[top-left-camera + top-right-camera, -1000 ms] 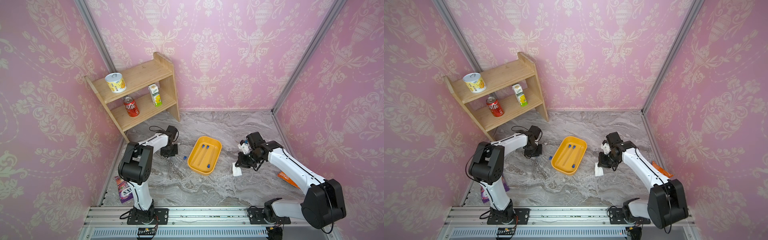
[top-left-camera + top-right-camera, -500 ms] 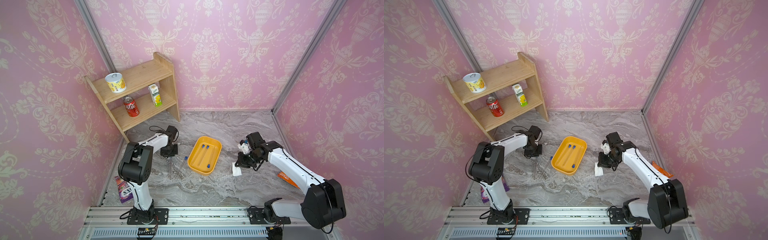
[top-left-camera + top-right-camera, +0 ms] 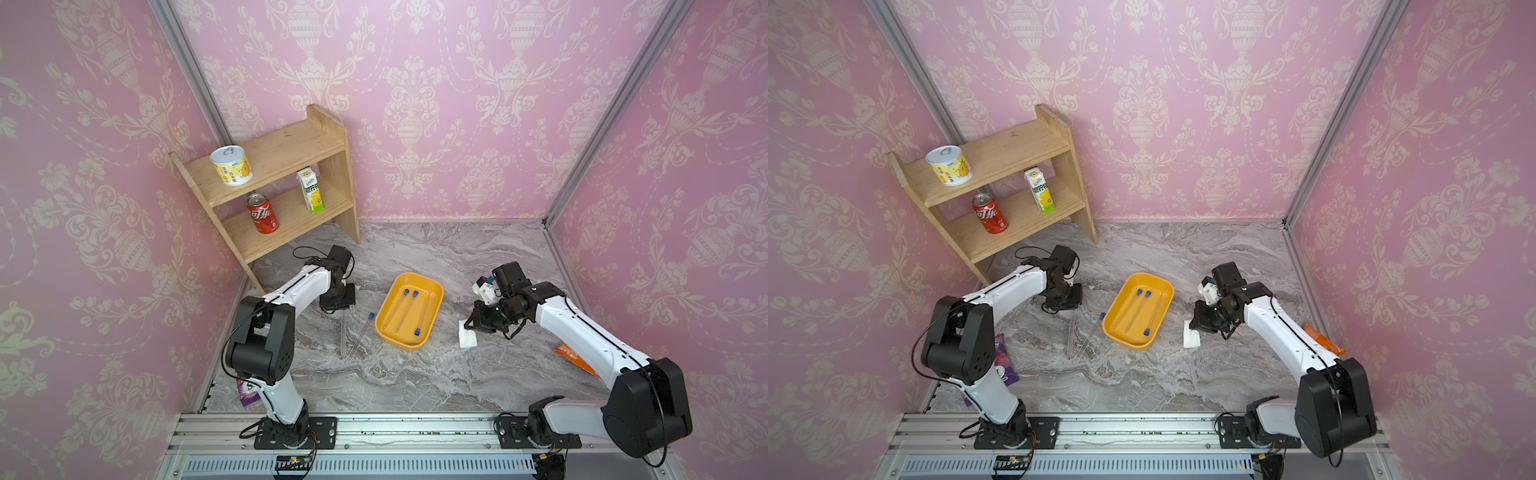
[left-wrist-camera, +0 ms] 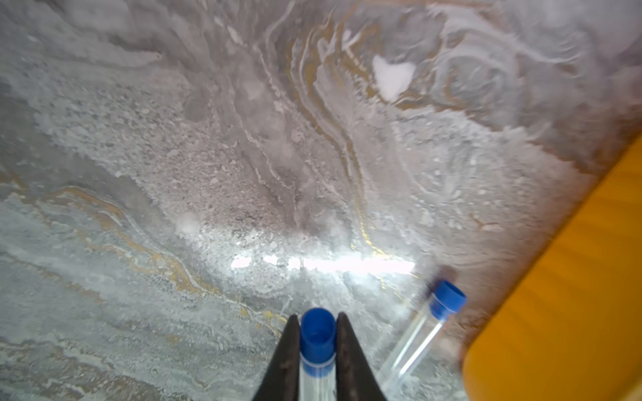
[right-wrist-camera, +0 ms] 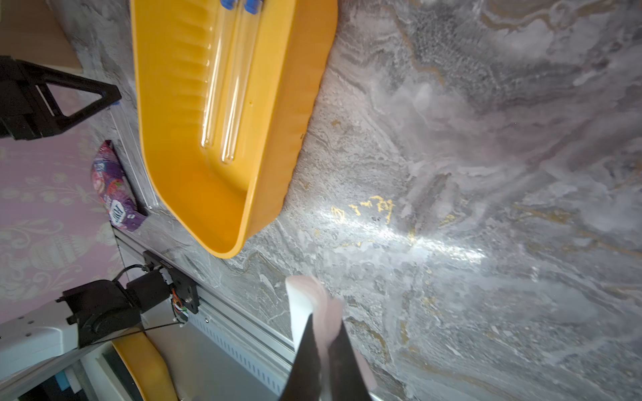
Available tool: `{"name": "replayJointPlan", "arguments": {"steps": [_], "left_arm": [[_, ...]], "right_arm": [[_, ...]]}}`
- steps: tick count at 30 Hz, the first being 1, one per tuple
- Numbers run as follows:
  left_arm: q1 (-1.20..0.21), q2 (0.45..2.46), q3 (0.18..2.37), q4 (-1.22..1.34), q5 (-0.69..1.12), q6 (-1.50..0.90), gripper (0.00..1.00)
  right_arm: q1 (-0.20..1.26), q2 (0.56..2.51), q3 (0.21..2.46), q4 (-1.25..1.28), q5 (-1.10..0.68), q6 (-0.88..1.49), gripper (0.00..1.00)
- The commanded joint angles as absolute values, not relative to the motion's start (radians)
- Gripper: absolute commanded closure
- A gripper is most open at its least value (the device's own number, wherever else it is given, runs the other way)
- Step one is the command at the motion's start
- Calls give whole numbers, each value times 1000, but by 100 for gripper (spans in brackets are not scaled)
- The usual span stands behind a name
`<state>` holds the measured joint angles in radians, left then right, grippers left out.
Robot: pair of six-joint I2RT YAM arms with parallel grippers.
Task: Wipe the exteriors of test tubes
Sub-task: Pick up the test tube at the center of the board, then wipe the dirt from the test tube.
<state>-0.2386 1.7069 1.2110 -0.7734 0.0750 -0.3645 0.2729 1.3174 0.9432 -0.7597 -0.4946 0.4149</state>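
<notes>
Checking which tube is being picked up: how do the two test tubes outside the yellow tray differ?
The gripped tube is clamped at its blue cap by the left gripper; the loose tube lies free on the table. The loose tube is nearer the yellow tray than the gripped tube. Both are clear and blue-capped.

left claw (image 4: 318, 315) grips capped tube (image 4: 317, 376) | second tube (image 4: 418, 336) near yellow tray (image 4: 556, 312)

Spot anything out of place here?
Outside the yellow tray are one tube, pinched at its cap by the left gripper, and a second tube loose beside it on the table. A purple packet and an orange packet lie stray at its edges.
</notes>
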Motion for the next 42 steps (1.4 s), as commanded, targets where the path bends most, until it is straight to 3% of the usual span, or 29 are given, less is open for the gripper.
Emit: {"name": "replayJointPlan", "arguments": {"steps": [1, 18, 42], "left_arm": [[-246, 1627, 1269, -825, 152, -387, 87], [-491, 1598, 1396, -710, 296, -540, 88], [-564, 1607, 1391, -587, 330, -598, 89]], "right_arm": [[300, 1311, 981, -683, -566, 484, 100], [543, 1459, 1089, -262, -571, 851, 100], [539, 1544, 1116, -105, -526, 1083, 100]]}}
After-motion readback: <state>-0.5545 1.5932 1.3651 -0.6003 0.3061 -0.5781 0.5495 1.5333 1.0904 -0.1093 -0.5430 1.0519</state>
